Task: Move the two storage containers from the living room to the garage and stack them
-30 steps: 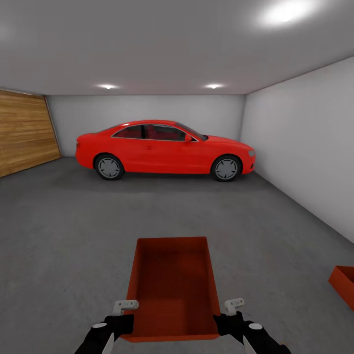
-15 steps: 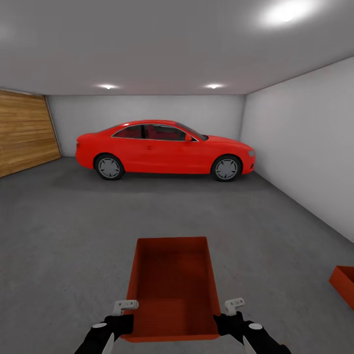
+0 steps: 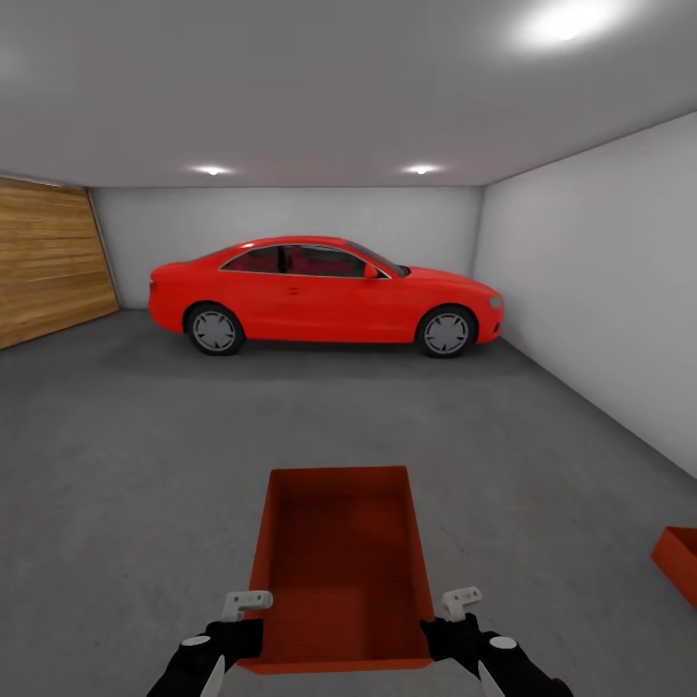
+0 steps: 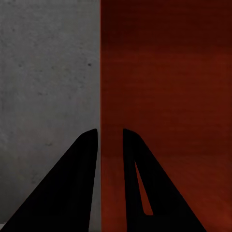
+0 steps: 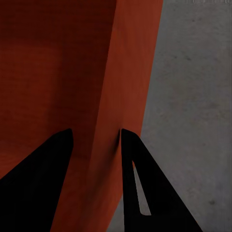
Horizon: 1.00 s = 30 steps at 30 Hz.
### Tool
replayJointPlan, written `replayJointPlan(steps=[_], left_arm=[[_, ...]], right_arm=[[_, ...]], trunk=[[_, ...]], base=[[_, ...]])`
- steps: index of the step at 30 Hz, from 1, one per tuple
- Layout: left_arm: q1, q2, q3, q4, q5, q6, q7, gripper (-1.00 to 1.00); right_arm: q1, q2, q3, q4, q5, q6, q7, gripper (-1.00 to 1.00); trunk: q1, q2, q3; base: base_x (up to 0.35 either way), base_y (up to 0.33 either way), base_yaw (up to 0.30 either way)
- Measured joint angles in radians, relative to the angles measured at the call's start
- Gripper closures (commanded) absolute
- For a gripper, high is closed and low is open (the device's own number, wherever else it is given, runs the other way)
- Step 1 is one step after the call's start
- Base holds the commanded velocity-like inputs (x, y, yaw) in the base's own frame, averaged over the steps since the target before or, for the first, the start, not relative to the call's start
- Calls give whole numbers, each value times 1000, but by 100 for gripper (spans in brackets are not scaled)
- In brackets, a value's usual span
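Orange-red thin wall sits between my fingers on both sides: my left gripper (image 3: 246, 602) pinches the left wall of the container I carry (image 3: 341, 566), one finger (image 4: 72, 183) outside and the other inside, and my right gripper (image 3: 461, 601) clamps the right wall the same way, its fingers (image 5: 145, 193) straddling the rim. The bin hangs level in front of me above the dark concrete floor (image 3: 126, 484). The second container (image 3: 680, 561) lies on that floor off to my right, partly cut by the picture's edge. To stack well, I judge I must turn toward it, keep both grips even so the thin walls do not flex or tilt, line up the long sides, and lower straight down. Farther off stand the red car (image 3: 324, 295), the wooden door (image 3: 48, 257) and the white walls (image 3: 590, 281).
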Motion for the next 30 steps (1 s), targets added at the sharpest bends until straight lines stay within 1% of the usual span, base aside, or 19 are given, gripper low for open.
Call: replayJointPlan(steps=[7, 10, 30], left_arm=[[0, 0, 0, 0, 0, 0, 0, 100], [0, 0, 0, 0, 0, 0, 0, 100], [0, 0, 0, 0, 0, 0, 0, 100]], right_arm=[[0, 0, 0, 0, 0, 0, 0, 100], [0, 0, 0, 0, 0, 0, 0, 100], [0, 0, 0, 0, 0, 0, 0, 100]], trunk=[[0, 0, 0], [0, 0, 0], [0, 0, 0]], base=[[288, 0, 0], [162, 0, 0], [7, -7, 0]])
